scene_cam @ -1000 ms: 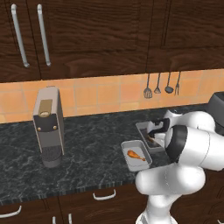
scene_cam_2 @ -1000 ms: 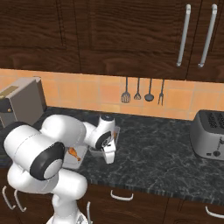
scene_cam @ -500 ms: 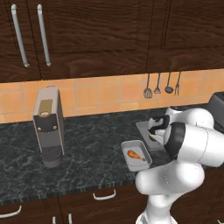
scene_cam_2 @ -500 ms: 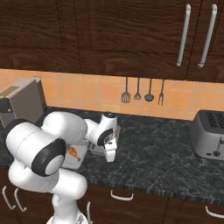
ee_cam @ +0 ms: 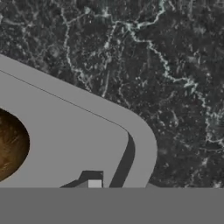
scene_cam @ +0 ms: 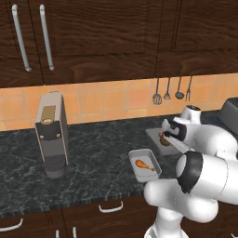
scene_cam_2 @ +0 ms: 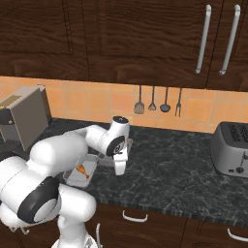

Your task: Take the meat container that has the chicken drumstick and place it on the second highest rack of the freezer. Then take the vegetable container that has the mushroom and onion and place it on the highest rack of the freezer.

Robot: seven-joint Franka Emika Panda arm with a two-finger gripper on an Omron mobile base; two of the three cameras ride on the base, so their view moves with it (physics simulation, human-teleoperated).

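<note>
Your claw [scene_cam_2: 119,172] pointed straight down at the back tray [ee_cam: 65,127], just inside one rounded corner of it. You could not tell from these views whether its fingers stood apart or had come together on the rim, because the white wrist hid them from both sides. The mushroom [ee_cam: 11,144] lay in that tray, a dark brown ball close beside the corner you were over.

The drumstick [scene_cam: 144,164] lay in its own grey tray [scene_cam: 137,175] at the front of the dark speckled surface [scene_cam: 93,153], just in front of the tray under your claw and apart from the arm. That tray sat flat on the surface.

Compared with a second earlier, you will find the arm's bent pose changed, though the claw stayed over the back tray, the wrist was at about the same height, and both trays lay where they had been. The camera had not shifted either.

The coffee machine [scene_cam: 50,135] stood well to the left, the toaster [scene_cam_2: 232,149] well to the right, and the hanging utensils [scene_cam_2: 152,101] were on the tiled wall behind.
</note>
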